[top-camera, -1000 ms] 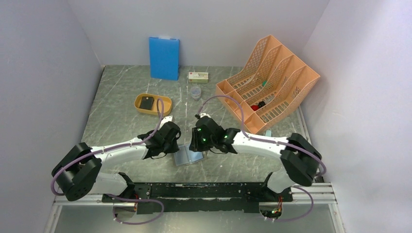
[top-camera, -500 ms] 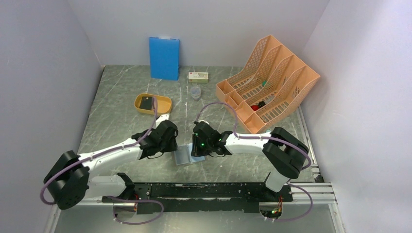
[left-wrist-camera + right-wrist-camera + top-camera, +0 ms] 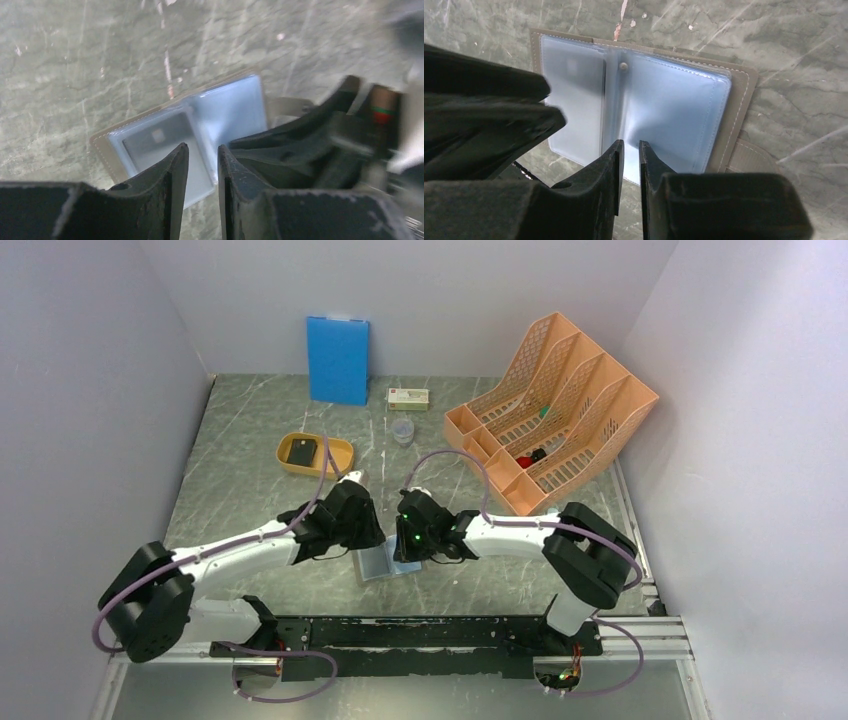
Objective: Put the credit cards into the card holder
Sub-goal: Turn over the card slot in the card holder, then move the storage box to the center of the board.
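Locating holder (image 3: 378, 565): lying open between both arms.
Left gripper (image 3: 200, 160): narrow slit, empty; I am hovering it over the fold.
Right gripper (image 3: 628, 155): narrow slit, empty, nearer.
Card (image 3: 302, 452): sitting in tray (image 3: 345, 456), left side nearer.

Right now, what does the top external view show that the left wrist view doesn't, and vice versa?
Only top external: a mustard-yellow oval tray holding a dark rectangular card, an upright blue rectangular board and a peach plastic mesh file rack. Only left wrist: a small pale spot inside the open grey folding card holder. Both: that holder lying flat on the marbled table, with the left gripper and right gripper over it from opposite sides.
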Robot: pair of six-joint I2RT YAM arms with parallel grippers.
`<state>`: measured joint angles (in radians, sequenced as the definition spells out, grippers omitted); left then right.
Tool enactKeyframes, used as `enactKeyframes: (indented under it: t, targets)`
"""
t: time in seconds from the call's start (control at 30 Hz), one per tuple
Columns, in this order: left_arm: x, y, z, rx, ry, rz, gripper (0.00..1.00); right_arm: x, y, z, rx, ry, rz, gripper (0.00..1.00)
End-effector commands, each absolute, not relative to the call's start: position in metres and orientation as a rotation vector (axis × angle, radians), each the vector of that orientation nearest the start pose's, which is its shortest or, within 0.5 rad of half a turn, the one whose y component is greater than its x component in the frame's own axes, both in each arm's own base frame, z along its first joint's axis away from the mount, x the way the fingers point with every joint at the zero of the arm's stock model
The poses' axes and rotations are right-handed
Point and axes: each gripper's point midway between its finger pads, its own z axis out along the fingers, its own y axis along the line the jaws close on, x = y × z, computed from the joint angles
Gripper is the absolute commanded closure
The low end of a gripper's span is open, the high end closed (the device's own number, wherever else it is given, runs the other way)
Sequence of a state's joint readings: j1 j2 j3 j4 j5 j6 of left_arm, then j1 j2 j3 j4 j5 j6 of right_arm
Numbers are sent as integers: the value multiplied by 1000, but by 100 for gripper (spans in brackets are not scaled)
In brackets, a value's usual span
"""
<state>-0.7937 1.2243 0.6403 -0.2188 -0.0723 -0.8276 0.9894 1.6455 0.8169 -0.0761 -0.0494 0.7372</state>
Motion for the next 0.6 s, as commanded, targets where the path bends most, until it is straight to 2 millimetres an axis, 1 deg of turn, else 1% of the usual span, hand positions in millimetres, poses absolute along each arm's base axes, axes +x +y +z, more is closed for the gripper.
enactKeyframes:
  t: [0.0,0.07,0.1,0.27,0.37,0.43,0.5,0.57]
  targets:
    - [205,-237,52,-100,2551,-626,67,183,334,39,-345,2587,726,77]
    - [206,-231,53,-132,2538,-606,66,182,334,48,-344,2573,741,76]
    - [207,-229,59,-144,2516,-604,65,183,334,53,-343,2564,750,75]
    - [220,-213,96,-186,2412,-552,58,188,335,83,-343,2505,770,69]
    - [225,-203,113,-209,2380,-512,55,190,336,100,-353,2475,787,67]
    - [232,-196,125,-242,2347,-493,53,197,334,109,-337,2449,772,66]
    - [240,-186,132,-294,2320,-463,49,201,333,117,-331,2430,775,65]
    - [252,-170,138,-389,2292,-416,43,207,332,125,-317,2405,779,65]
